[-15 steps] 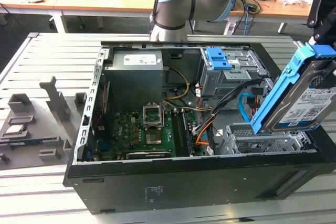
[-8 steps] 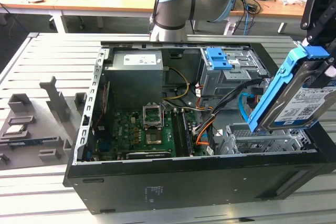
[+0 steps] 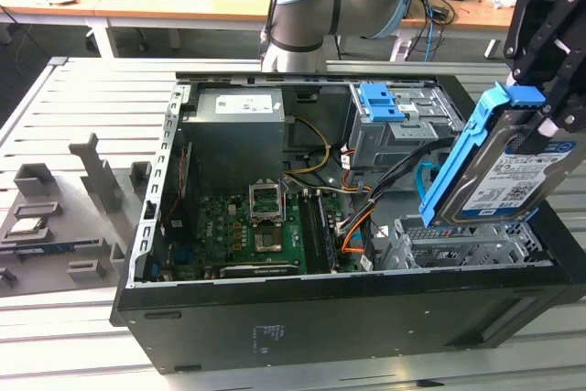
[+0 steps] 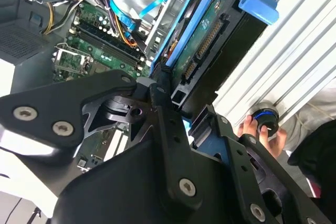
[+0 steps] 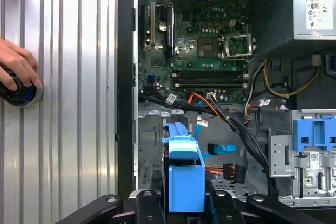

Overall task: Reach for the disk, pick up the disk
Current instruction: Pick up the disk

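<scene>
Black gripper [image 3: 548,125] at right edge of the exterior view, jaws clamped on the blue-framed disk [image 3: 513,180], disk tilted and lifted clear above the open computer case [image 3: 348,304], a hand [image 5: 16,69] on the slatted tabletop [image 5: 68,103].

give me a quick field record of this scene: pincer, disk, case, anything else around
pincer: shut on the disk, above the case's drive bay
disk: lifted clear of the bay, tilted, blue carrier around it
computer case: lying open, motherboard exposed
blue latch: on the metal cage at the back of the case
hand: a person's, on a round knob on the slatted table
</scene>
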`<state>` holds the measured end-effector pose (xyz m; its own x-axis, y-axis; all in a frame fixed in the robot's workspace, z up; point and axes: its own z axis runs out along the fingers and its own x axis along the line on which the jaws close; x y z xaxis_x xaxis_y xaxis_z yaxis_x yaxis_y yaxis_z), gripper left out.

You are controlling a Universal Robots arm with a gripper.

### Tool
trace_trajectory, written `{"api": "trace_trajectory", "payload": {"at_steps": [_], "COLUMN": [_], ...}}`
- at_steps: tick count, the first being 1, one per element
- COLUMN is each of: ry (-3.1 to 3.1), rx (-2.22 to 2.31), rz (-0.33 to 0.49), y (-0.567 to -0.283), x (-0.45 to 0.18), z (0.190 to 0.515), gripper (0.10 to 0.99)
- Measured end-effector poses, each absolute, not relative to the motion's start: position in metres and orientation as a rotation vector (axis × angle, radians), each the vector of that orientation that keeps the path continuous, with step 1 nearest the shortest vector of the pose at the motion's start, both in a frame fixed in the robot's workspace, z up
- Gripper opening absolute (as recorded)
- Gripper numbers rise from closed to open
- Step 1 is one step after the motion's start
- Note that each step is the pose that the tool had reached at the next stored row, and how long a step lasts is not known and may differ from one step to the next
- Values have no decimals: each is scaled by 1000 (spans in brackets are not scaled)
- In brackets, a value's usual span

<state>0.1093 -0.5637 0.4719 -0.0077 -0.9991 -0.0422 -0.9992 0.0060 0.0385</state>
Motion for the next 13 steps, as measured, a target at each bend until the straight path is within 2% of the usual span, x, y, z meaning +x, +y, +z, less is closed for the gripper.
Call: {"api": "trace_trajectory", "payload": {"at_steps": [13], "ry": [2244], "rx": [-2192], "rz": [90], "y": [-560], "x": [107], "z": [468], "gripper": [365]}}
